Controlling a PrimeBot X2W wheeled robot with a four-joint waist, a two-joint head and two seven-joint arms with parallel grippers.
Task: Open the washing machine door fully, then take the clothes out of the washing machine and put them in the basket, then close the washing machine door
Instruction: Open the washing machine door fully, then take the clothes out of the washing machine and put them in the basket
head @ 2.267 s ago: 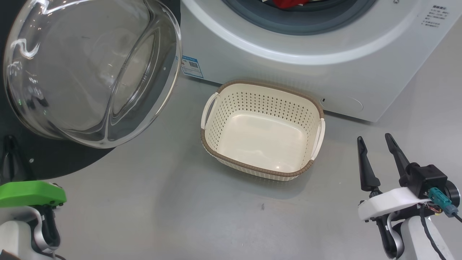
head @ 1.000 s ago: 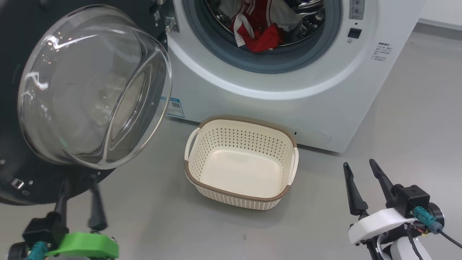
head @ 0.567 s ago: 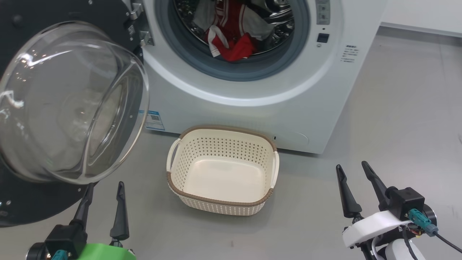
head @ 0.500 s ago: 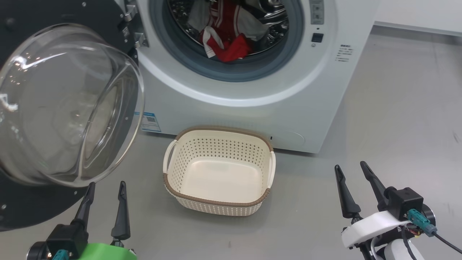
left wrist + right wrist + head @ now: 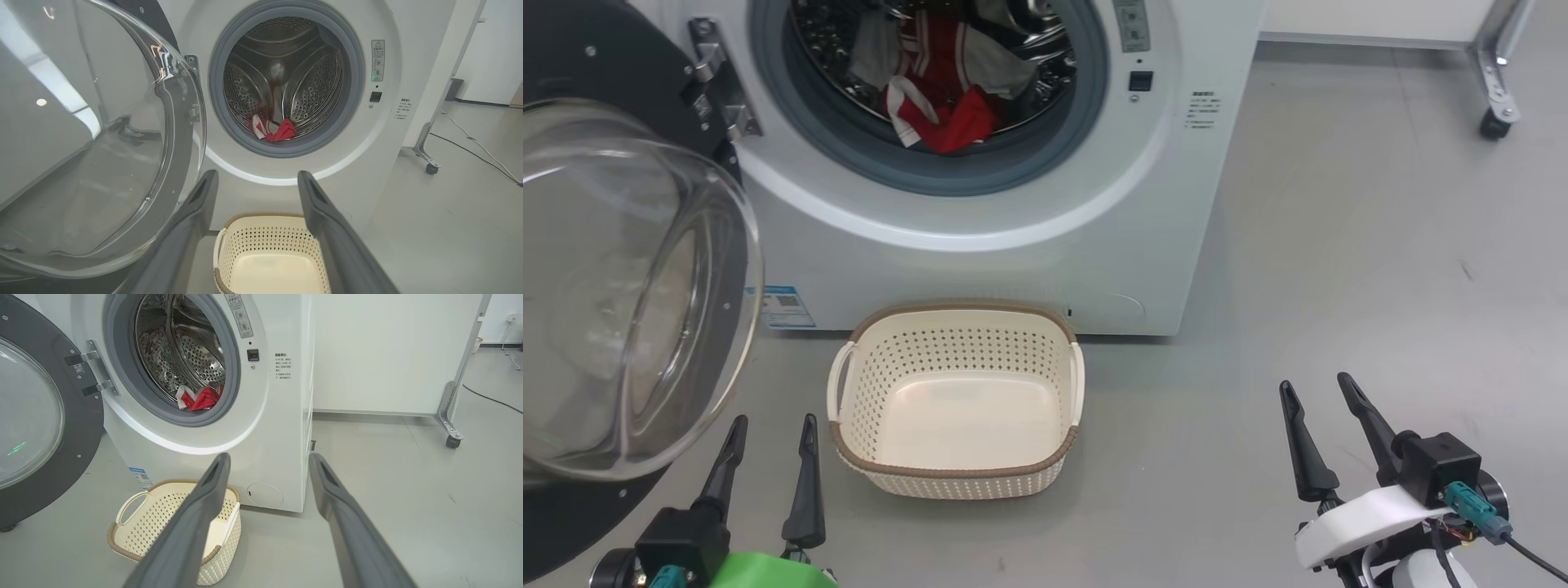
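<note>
- Grey floor runs back to a white wall; a metal frame leg on a castor stands to the right of the washer, well apart from it.
- The washer is a white front-loader facing the robot, with a grey gasket ringing its mouth and a steel drum behind it.
- A small blue label sits low on the washer's front, at its left corner.
- The door hangs swung open from hinges on the washer's left side, its black ring and bulging glass bowl turned toward the robot.
- The clothes lie inside the drum at its lower front, against the gasket lip. They are a red piece with white stripes and grey-white fabric around it.
- The basket stands upright on the floor right in front of the washer, below the mouth, its cream bottom in plain sight. Whether it touches the washer's base I cannot tell.
- The left gripper is at the lower left of the head view, fingers pointing at the washer. Its jaws are spread wide with nothing between them, and it is up in the air, well short of the basket, and near the door's lower edge.
- The right gripper is at the lower right over bare floor, well apart from the basket, jaws likewise wide and holding nothing.
</note>
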